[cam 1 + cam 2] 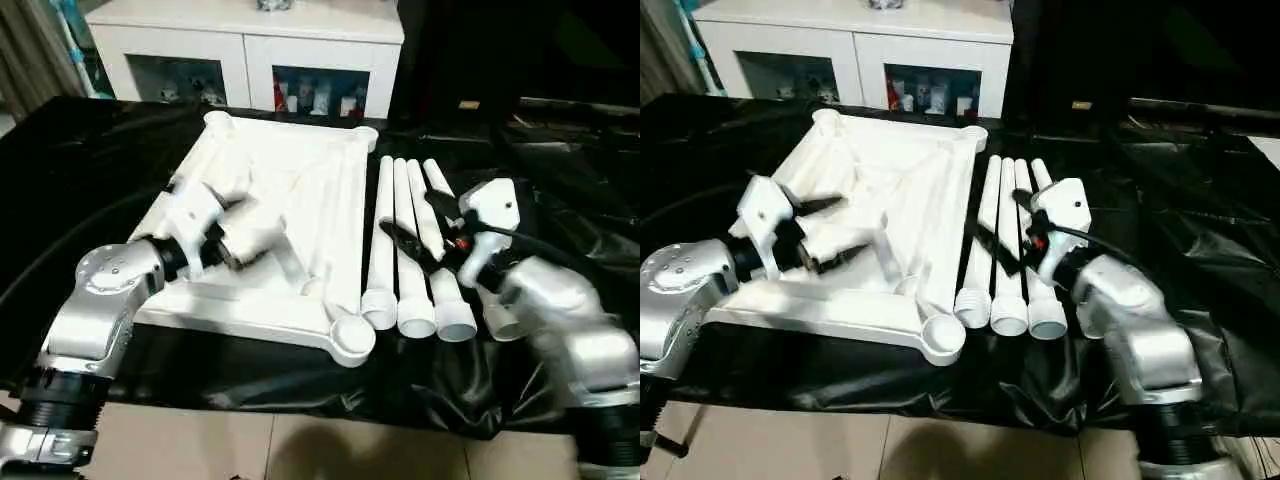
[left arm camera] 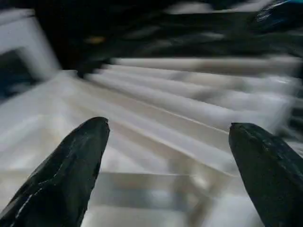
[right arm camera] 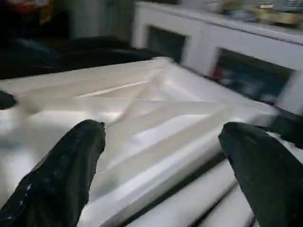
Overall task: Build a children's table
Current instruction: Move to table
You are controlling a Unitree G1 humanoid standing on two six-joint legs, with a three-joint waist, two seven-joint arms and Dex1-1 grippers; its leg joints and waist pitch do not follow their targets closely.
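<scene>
We look down over our two silver forearms at a table [image 1: 90, 170] draped in black sheeting. The white table top [image 1: 270, 200] lies upside down at centre left, ribbed underside facing up, with round sockets at its corners; the near right socket [image 1: 352, 338] sits closest to us.

Just to the right of the top, four white legs [image 1: 405, 250] lie side by side, their long axes running near to far and their wide open ends toward us.

Our right end effector [image 1: 1005, 232] hangs directly over these legs with its two black fingers spread wide and holding nothing. It points leftward across the legs, so the fingers seem to stand apart more along a leg's length than across its width.

Our left end effector [image 1: 830, 232] hovers over the ribbed underside, also wide open and empty, well apart from the legs.

We judge the right arm far better placed to take a leg, and the near right socket the closest place to seat it.
</scene>
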